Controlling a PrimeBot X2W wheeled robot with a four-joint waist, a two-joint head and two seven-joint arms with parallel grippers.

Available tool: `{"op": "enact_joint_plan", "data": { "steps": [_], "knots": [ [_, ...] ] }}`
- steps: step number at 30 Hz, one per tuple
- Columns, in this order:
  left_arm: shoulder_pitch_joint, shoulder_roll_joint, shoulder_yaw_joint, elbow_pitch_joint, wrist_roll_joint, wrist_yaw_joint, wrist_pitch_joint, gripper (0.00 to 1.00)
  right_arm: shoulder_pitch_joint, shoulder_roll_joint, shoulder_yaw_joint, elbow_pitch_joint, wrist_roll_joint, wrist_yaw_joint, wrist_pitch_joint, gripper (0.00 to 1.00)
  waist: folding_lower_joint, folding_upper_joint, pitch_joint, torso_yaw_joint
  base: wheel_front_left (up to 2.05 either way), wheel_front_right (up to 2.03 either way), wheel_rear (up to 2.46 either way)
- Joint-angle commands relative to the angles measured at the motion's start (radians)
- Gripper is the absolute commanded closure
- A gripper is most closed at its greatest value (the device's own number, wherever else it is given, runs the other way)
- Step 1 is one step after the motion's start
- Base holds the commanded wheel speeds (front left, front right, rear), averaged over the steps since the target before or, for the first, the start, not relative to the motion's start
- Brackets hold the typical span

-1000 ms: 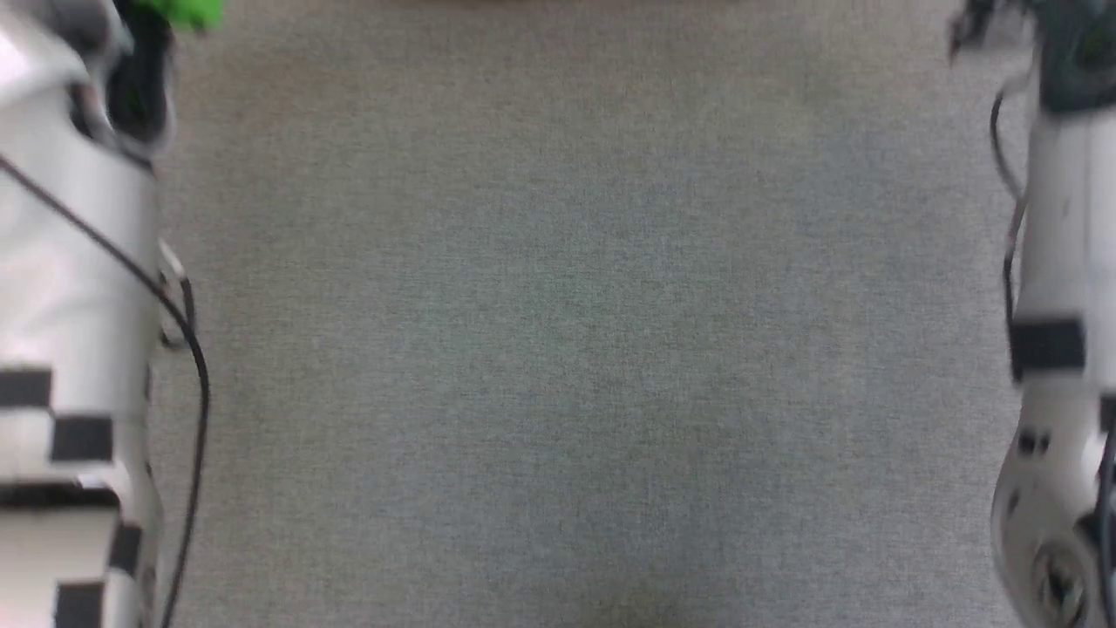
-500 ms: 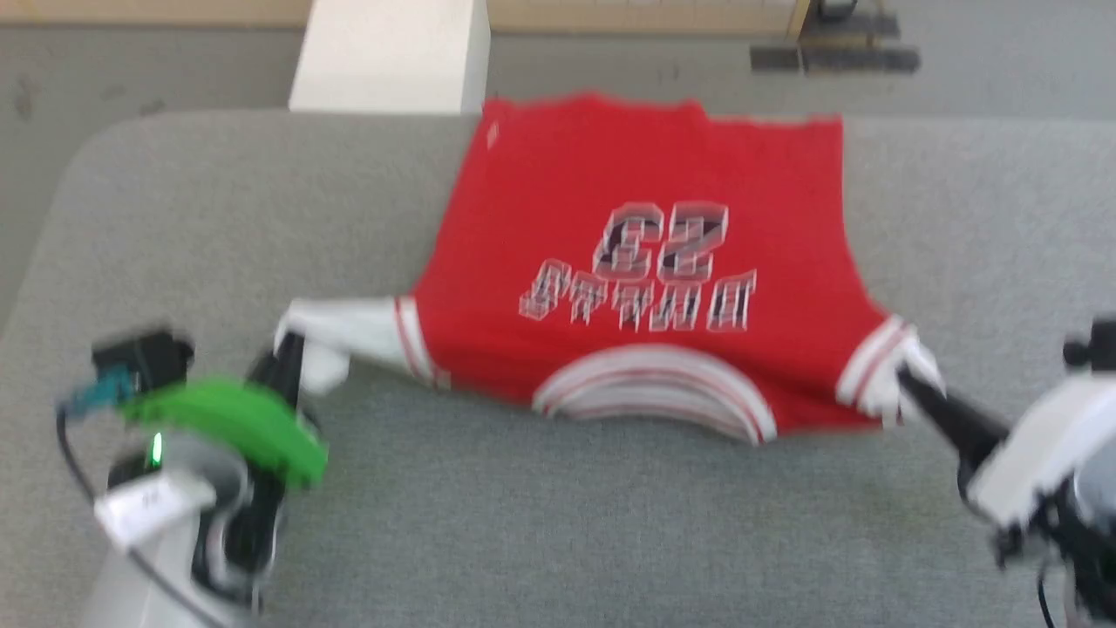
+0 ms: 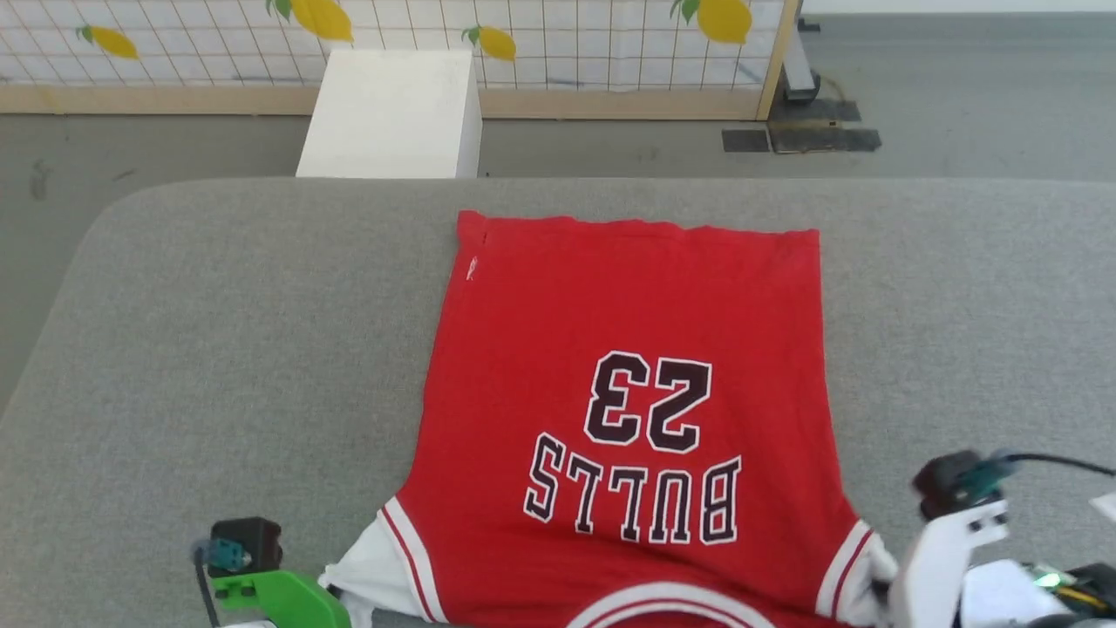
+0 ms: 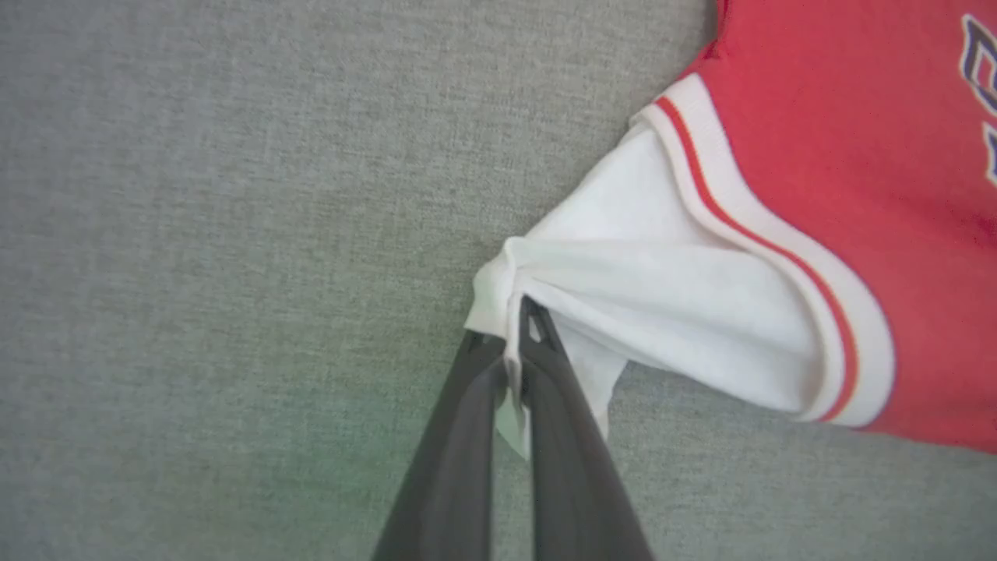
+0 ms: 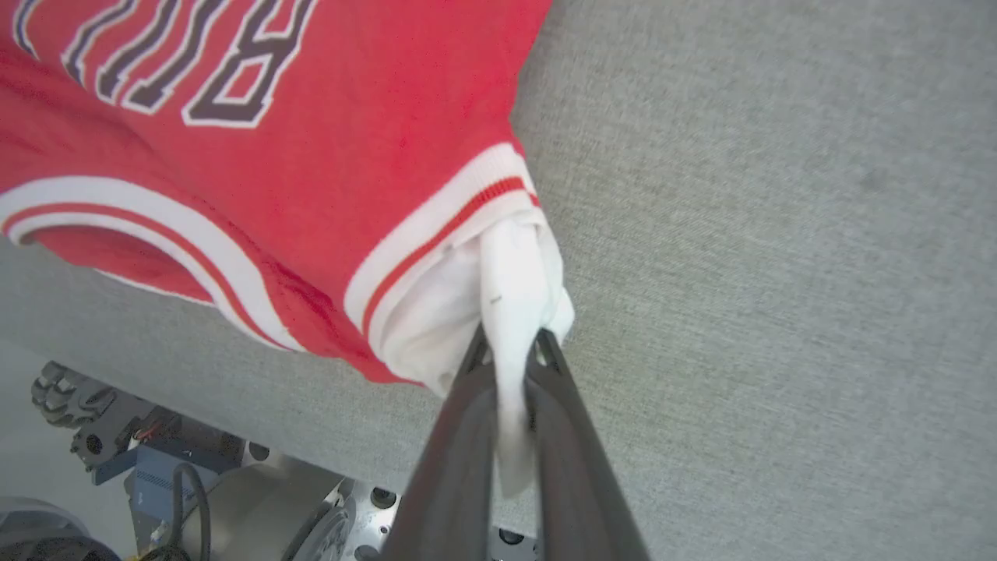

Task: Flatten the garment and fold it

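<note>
1. The garment (image 3: 628, 349) is lying print-up on the grey table (image 3: 218, 349), its hem facing the far edge and its collar nearest the robot;
2. The left gripper (image 4: 510, 347) is pinching the white left sleeve (image 4: 662, 288), its jaws clamped narrowly on the cloth;
3. The right gripper (image 5: 512, 347) is gripping the white right sleeve (image 5: 436, 312) in the same way.

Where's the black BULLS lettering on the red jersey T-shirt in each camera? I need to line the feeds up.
Head view: black white-outlined BULLS lettering at lower centre, upside down, on the red jersey T-shirt.
Left wrist view: letter fragments at the upper right edge.
Right wrist view: upper left corner, cut off by the top edge.
Shared landmark: the grey fabric table under the shirt.
</note>
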Motion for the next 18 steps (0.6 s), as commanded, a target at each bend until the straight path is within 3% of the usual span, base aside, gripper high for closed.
{"op": "enact_joint_plan", "data": {
  "steps": [1,5,6,7,8,18],
  "knots": [
    [-0.019,-0.006,-0.003,0.015,-0.001,-0.007,0.0,1.0,-0.014,-0.006,0.021,0.026,-0.02,-0.002,-0.005,1.0,0.0001,0.0,0.011,-0.001,0.0,0.0,0.0],
    [-0.04,-0.027,-0.006,0.052,-0.014,-0.023,-0.023,1.0,-0.033,-0.002,0.065,0.131,-0.051,-0.002,-0.056,1.0,0.0001,0.0,0.017,-0.004,0.0,0.0,0.0],
    [-0.043,-0.033,-0.004,0.056,-0.019,-0.026,-0.032,1.0,-0.037,0.001,0.069,0.152,-0.056,-0.002,-0.071,0.67,0.0001,0.0,0.018,-0.004,0.0,0.0,0.0],
    [-0.045,-0.035,-0.001,0.059,-0.02,-0.028,-0.04,1.0,-0.041,0.003,0.07,0.162,-0.059,-0.002,-0.089,0.55,0.0001,0.0,0.018,-0.004,0.0,0.0,0.0],
    [-0.046,-0.04,0.004,0.06,-0.027,-0.03,-0.049,1.0,-0.045,0.008,0.063,0.171,-0.058,-0.002,-0.113,0.0,0.0001,0.0,0.017,-0.005,0.0,0.0,0.0],
    [-0.008,-0.04,0.031,-0.02,-0.044,-0.015,-0.085,1.0,-0.11,0.096,-0.126,0.015,0.062,-0.002,-0.22,0.0,0.0001,0.0,0.005,-0.019,0.0,0.0,0.0]
  ]
}}
